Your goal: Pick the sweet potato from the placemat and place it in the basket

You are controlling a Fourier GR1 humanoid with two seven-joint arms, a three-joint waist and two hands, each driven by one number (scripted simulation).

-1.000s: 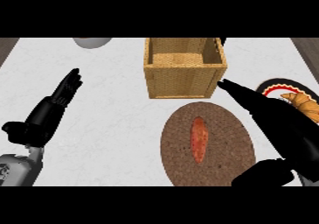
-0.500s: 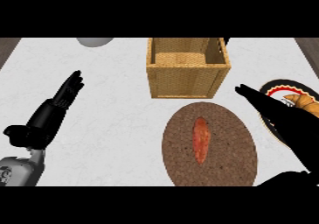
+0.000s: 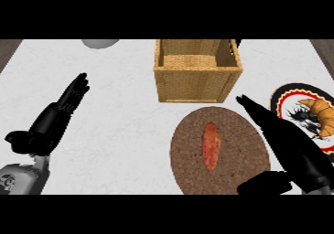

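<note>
An orange sweet potato (image 3: pixel 210 146) lies lengthwise in the middle of a round brown placemat (image 3: pixel 189 160). Behind the placemat stands a square wicker basket (image 3: pixel 197 85), with nothing visible inside. My right hand (image 3: pixel 285 143) is open, its fingers straight and pointing up-left along the placemat's right edge, a little to the right of the sweet potato and not touching it. At the left of the view my left hand (image 3: pixel 52 119) rests open, fingers up, well away from the placemat.
A patterned plate (image 3: pixel 291 98) with a croissant (image 3: pixel 320 114) sits at the right edge, partly behind my right hand. A grey rounded object (image 3: pixel 99 43) shows at the counter's far edge. Dark wood borders the white counter at both top corners.
My right hand has shifted down and slightly right, its fingertips drawing back from the basket's corner to the placemat's right edge. The left hand has barely moved.
</note>
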